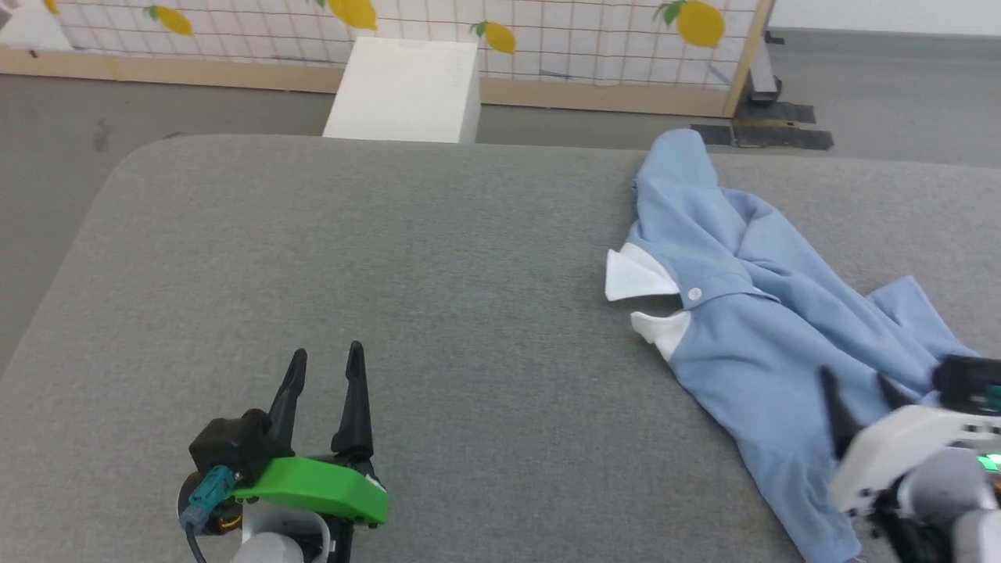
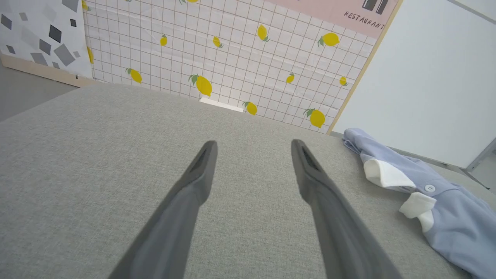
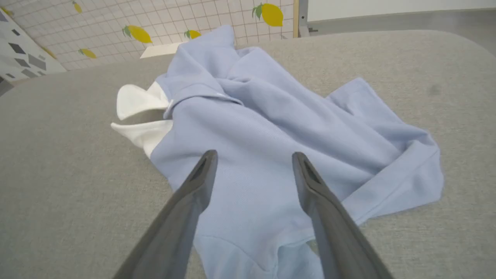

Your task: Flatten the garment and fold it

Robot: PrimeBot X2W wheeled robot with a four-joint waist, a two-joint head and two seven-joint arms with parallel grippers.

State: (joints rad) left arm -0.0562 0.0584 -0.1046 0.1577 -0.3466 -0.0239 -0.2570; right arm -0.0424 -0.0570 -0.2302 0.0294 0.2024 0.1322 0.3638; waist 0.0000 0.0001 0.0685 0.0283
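The right gripper is held wide open and empty over the crumpled shirt, the left gripper likewise, well apart from it; bunched layers could be pinched together

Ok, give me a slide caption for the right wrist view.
Open right end effector poised over a crumpled light blue polo shirt on a grey surface.

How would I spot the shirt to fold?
Start at the big grey padded table. On its right side lies a crumpled light blue polo shirt. Its white collar and blue cloth set it apart from the plain white box beyond.
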